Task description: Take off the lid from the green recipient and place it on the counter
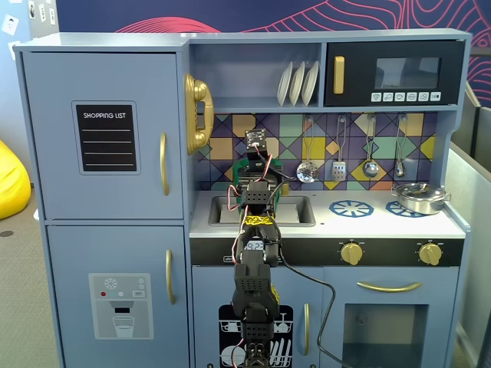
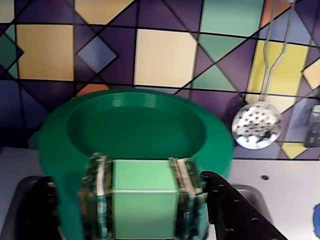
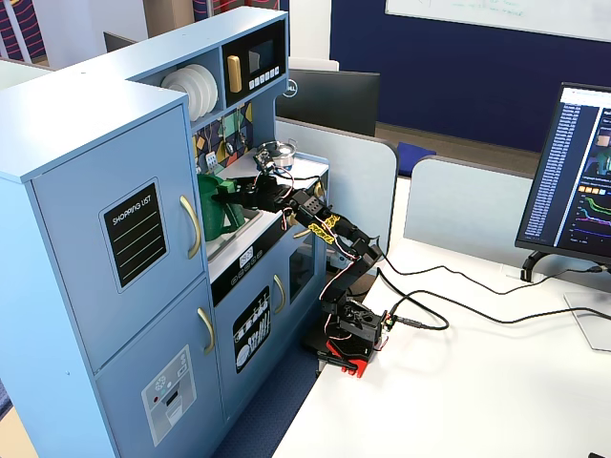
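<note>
In the wrist view the dark-green round lid [image 2: 135, 125] fills the middle, with its lighter green strap handle [image 2: 144, 200] between my jaws. My gripper [image 2: 144, 167] is shut on that strap. Dark green running down at the left is the green recipient [image 2: 70, 215]; I cannot tell whether the lid still rests on it. In the front view the recipient [image 1: 239, 166] [image 3: 218, 221] stands at the back of the white counter [image 1: 330, 222] behind the sink, mostly hidden by my arm. The gripper [image 3: 241, 196] is at its top.
The inset sink [image 1: 295, 208] lies right under my gripper. A steel pot [image 1: 420, 197] sits on the right burner ring. Utensils hang on the backsplash, a skimmer [image 2: 256, 125] close to the lid's right. White plates [image 1: 299, 83] stand on the shelf above.
</note>
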`<state>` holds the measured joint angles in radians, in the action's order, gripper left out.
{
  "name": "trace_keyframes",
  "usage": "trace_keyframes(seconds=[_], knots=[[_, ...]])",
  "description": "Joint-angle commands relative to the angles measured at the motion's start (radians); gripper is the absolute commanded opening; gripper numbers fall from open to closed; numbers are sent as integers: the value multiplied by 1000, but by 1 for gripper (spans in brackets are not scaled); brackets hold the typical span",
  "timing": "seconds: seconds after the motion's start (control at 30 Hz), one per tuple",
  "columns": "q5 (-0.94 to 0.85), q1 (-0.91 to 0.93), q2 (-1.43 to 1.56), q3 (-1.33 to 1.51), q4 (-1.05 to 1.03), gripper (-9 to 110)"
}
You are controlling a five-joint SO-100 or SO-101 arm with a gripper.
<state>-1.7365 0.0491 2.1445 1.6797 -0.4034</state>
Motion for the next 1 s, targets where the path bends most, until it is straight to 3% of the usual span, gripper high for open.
trace_keyframes(seconds=[0.0,0.27,0.73,0.97], knots=[[-11,-8,-3,-81,-12,21],[-38,-32,-12,-95,-31,0],[-98,-20,-26,-238,-64,0],[-114,147,-3,-259,-67,0]])
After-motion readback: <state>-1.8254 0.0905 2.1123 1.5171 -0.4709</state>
